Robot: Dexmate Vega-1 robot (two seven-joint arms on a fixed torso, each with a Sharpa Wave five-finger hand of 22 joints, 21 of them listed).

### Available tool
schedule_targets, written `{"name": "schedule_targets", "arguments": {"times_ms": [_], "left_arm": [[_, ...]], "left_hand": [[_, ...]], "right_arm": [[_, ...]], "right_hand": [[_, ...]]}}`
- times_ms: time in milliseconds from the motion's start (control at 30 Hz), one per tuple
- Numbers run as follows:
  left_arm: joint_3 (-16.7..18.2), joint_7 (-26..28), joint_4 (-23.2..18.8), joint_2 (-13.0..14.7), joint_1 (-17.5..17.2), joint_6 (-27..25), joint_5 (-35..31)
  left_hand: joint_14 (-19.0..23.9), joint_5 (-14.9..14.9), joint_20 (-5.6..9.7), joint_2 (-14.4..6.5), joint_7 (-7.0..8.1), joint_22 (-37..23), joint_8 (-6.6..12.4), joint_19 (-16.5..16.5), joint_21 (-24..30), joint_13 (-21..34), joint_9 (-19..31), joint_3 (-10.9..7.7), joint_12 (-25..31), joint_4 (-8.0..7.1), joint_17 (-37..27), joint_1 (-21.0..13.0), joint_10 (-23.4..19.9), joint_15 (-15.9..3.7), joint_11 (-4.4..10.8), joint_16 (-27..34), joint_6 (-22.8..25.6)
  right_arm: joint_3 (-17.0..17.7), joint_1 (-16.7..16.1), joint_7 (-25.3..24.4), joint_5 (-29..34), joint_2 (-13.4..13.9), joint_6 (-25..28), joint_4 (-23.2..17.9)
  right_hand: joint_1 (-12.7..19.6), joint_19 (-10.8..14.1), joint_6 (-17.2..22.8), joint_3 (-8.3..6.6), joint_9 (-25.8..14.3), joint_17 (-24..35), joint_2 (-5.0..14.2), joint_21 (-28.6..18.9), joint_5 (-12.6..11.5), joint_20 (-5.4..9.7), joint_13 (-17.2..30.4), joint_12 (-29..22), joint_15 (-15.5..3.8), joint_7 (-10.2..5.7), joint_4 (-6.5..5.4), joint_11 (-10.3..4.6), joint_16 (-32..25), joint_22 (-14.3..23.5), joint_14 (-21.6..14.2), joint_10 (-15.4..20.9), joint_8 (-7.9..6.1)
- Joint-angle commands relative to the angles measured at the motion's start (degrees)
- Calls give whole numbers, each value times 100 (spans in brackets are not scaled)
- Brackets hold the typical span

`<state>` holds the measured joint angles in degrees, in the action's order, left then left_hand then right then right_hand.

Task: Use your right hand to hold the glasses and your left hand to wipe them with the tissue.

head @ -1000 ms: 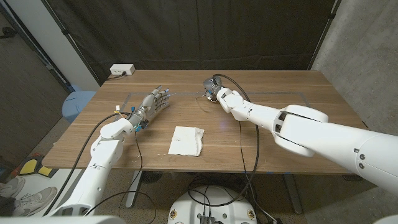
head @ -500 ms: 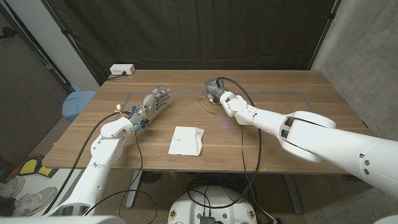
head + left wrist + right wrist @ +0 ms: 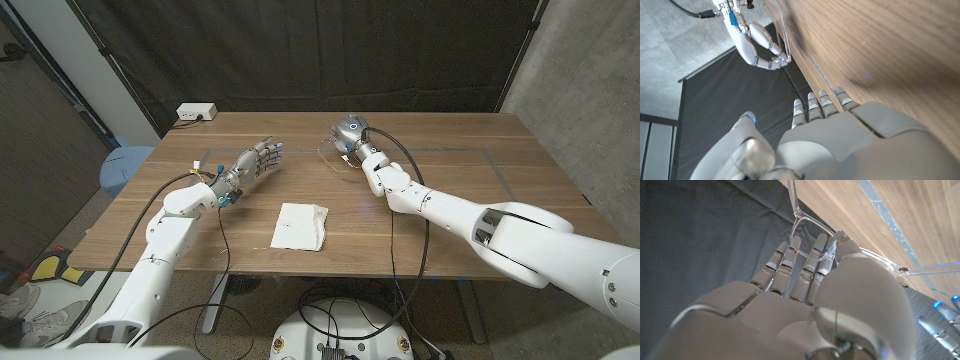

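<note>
right hand [image 3: 348, 132] is at the far middle of the wooden surface [image 3: 480, 190], fingers [image 3: 790, 265] closed on the clear-framed glasses [image 3: 807, 227], holding them; whether they are off the surface i cannot tell. left hand [image 3: 252, 164] hovers over the left part of the surface, fingers [image 3: 812, 102] extended and apart, holding nothing. white tissue [image 3: 300, 226] lies flat near the front edge, between the two arms, well apart from both hands.
</note>
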<state>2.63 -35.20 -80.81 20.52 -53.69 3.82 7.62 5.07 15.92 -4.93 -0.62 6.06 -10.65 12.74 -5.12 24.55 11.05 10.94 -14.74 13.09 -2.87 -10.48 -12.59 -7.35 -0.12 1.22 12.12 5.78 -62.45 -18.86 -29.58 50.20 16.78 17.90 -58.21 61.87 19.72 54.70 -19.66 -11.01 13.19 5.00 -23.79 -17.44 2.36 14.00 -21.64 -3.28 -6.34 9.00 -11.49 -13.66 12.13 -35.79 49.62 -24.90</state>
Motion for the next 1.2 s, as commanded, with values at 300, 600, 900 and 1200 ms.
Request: {"name": "schedule_targets", "arguments": {"times_ms": [300, 600, 900, 1200], "left_arm": [[-364, -255, -1475, 1163, -521, 60, -871], [-348, -32, -2231, 1741, -893, 303, -1350], [-295, 247, -2931, 2306, -1240, 425, -1980], [-293, 616, -3540, 2726, -1525, 476, -2785]], "left_hand": [[67, -12, -140, 55, 232, -53, 83, -100, -127, 40, 14, -179, 22, 478, -118, -781, -204, -38, 410, 37, 277], [-22, -29, -157, 120, 418, -78, 177, -100, -165, 53, 19, -319, 13, 902, -192, -1482, -270, -41, 582, 40, 611], [-77, 16, -162, 219, 544, -85, 201, -43, -173, 66, 26, -401, 17, 1195, -249, -2057, -349, -7, 730, 61, 749], [-115, 64, -150, 274, 608, -92, 204, -11, -176, 83, 32, -444, 27, 1278, -298, -2412, -404, 33, 745, 81, 814]], "right_arm": [[472, -770, -527, 193, 558, 703, -1458], [715, -1078, -856, 188, 591, 998, -1847], [913, -1277, -1292, 89, 531, 1082, -1979], [1001, -1404, -1415, 29, 518, 1174, -2106]], "right_hand": [[58, 76, 799, 41, -24, 7, 51, -58, 23, 376, 34, -54, -1032, -51, -19, 22, 4, 29, -95, 104, -4], [85, 102, 834, 67, -37, 1, 65, -84, 19, 368, 42, -60, -1032, -29, -37, 21, 5, 31, -156, 144, -12], [114, 114, 873, 100, -46, -4, 64, -111, 7, 378, 51, -73, -1035, -31, -48, 22, -2, 32, -257, 211, -20], [150, 121, 888, 125, -47, -2, 62, -134, -4, 375, 57, -68, -1038, -29, -48, 21, -9, 33, -338, 231, -17]]}}
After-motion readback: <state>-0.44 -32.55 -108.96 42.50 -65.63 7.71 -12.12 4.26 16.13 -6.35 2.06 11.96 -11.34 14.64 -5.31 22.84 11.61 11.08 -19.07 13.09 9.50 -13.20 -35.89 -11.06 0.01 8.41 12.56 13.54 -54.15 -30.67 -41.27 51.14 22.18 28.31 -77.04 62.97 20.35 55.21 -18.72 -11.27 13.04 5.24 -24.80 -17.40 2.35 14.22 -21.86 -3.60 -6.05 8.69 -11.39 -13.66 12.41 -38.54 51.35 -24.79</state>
